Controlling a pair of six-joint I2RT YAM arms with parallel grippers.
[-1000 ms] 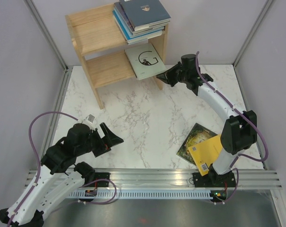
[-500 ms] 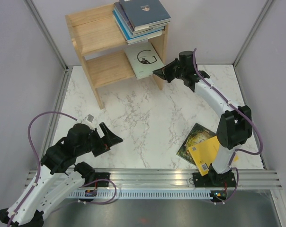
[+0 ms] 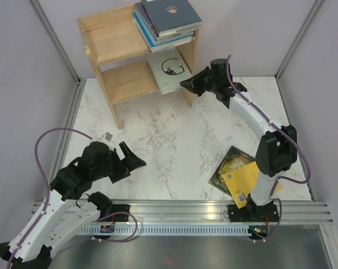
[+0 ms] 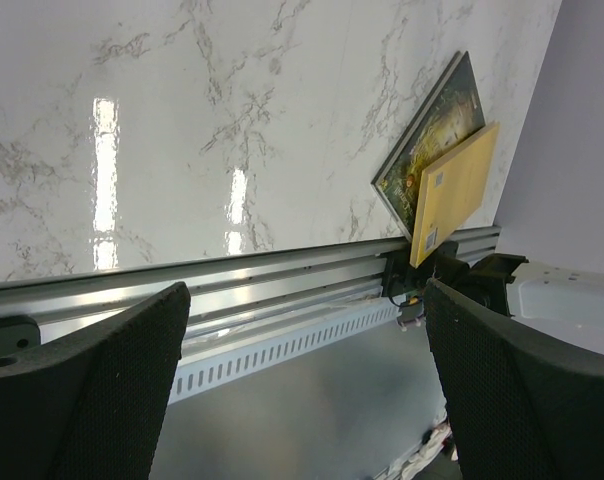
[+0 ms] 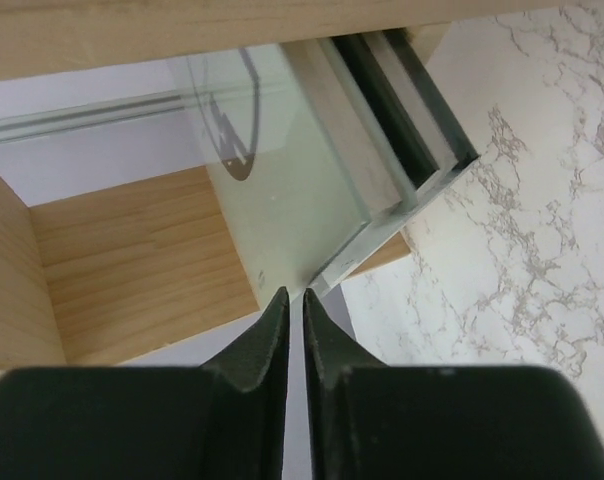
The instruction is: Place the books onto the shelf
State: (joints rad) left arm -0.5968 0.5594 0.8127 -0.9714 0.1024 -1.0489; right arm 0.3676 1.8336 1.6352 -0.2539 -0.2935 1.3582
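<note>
Since a second ago the right gripper point(image 3: 184, 84) has pushed in toward the shelf point(image 3: 116, 45), and the pale "G" book point(image 3: 169, 70) lies slightly deeper on the lower tier. Its jaws are all but closed, with only a sliver of gap and nothing between them. The tips meet that book's near edge (touching or just short, I cannot tell). A stack of books point(image 3: 168, 19) lies on the shelf's top. The yellow book point(image 3: 243, 180) overlaps the black-and-gold book point(image 3: 231, 161) on the table point(image 3: 169, 134). The left gripper point(image 3: 131, 166) is spread wide, empty.
</note>
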